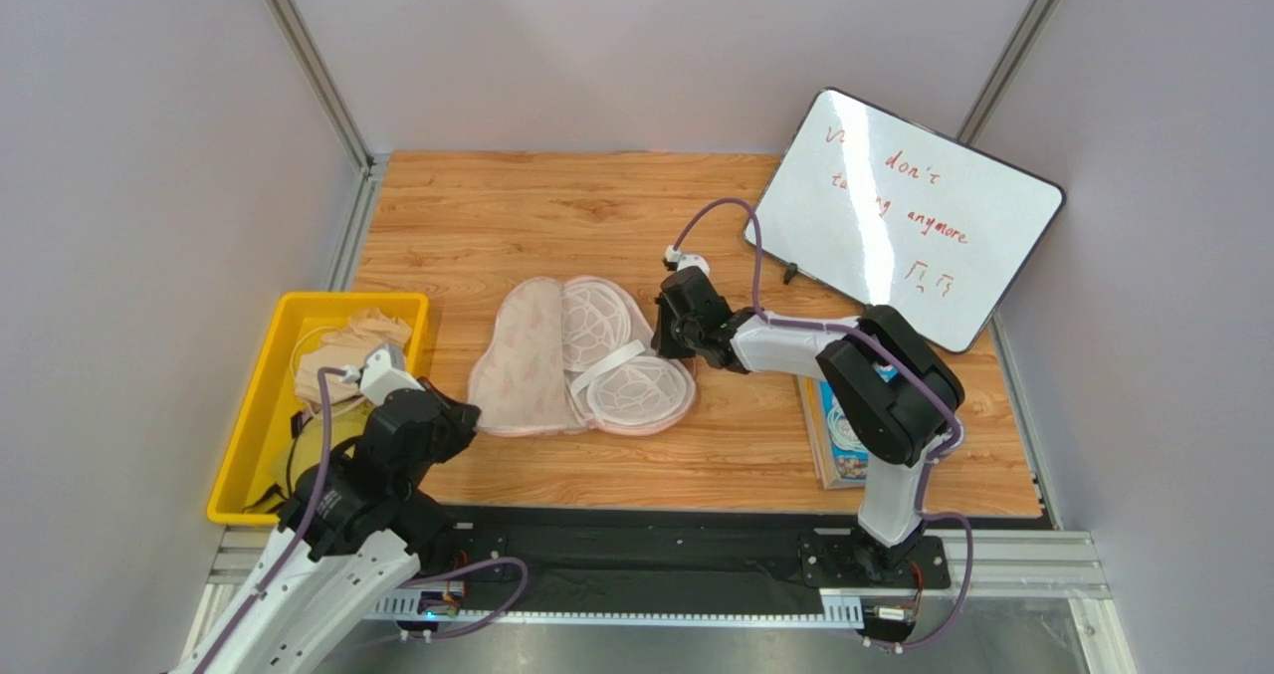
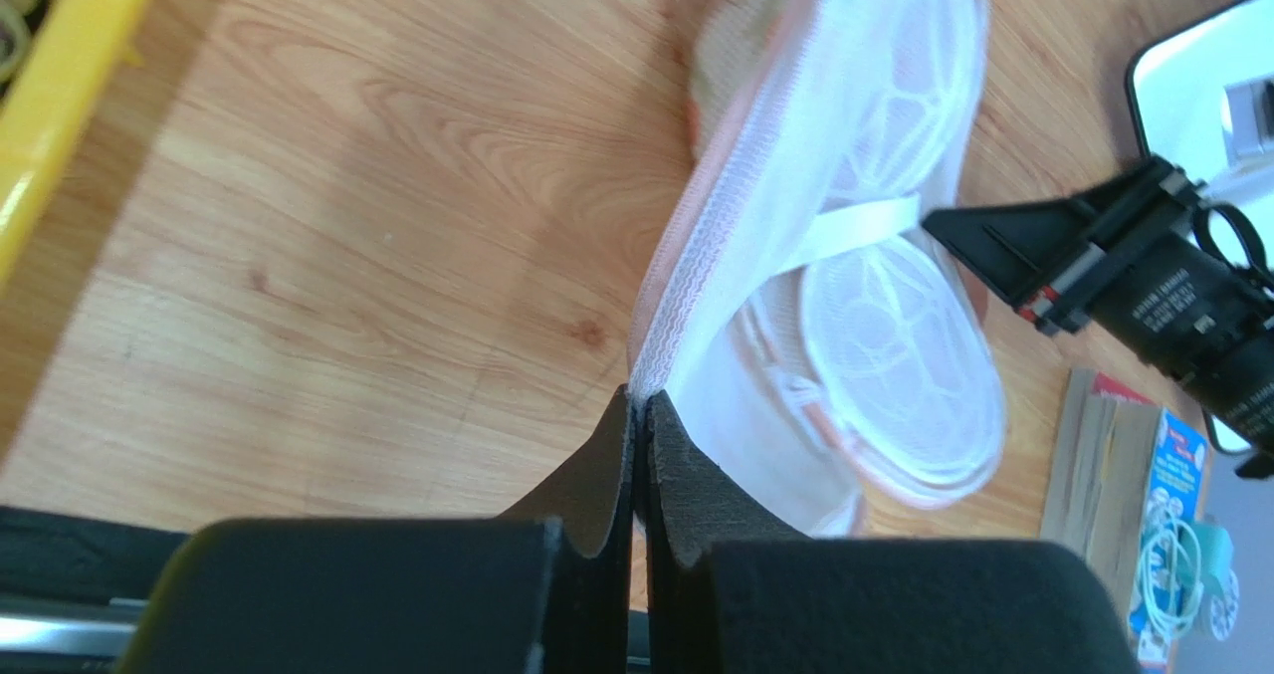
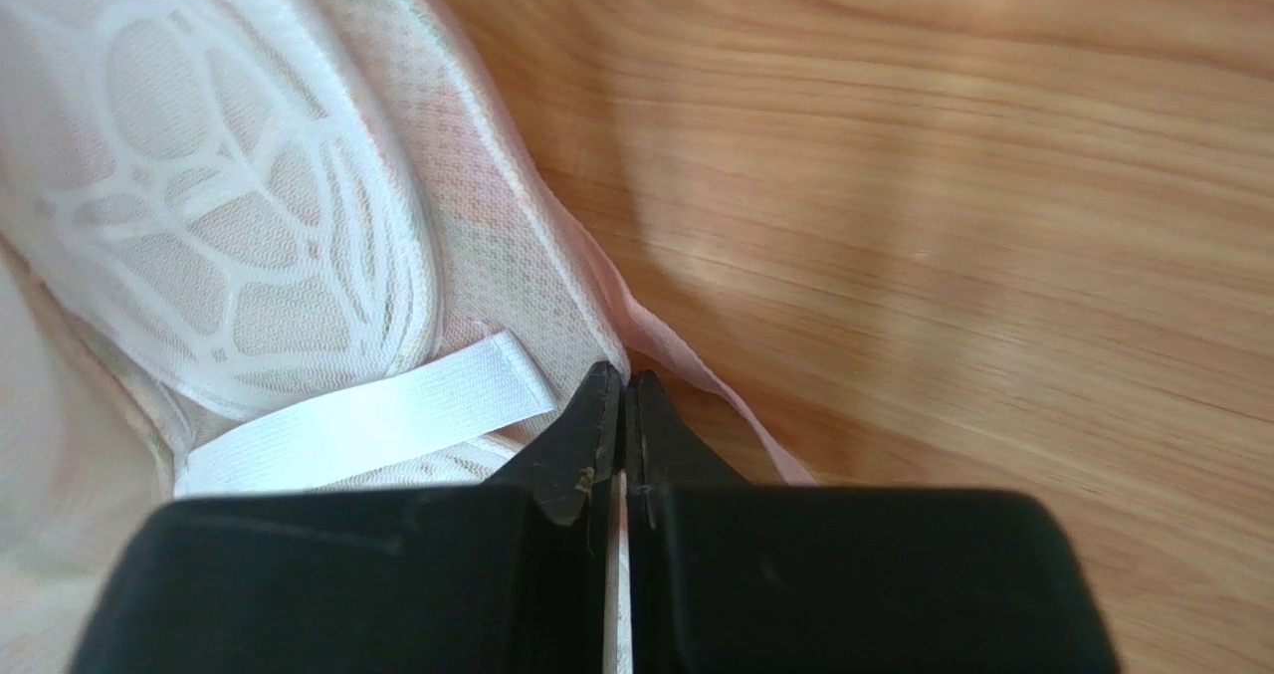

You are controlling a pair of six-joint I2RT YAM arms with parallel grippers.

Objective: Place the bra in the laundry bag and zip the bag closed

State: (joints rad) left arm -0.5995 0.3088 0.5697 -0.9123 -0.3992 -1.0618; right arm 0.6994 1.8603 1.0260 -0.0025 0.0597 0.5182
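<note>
Wooden table point(image 1: 598, 211) with the laundry bag point(image 1: 531, 361) lying open at its centre, mesh domes showing. A yellow bin point(image 1: 254, 435) of pale garments stands at the left edge. Left tool point(image 2: 640, 420), closed, pinches the bag's near-left rim. Right tool point(image 3: 624, 405), closed, pinches its right rim.

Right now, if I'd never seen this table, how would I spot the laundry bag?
Look at the wooden table, in the middle, between the yellow bin and the whiteboard. The laundry bag lies open there. It is the only peanut-shaped thing with two round white mesh domes and a pink edge.
</note>
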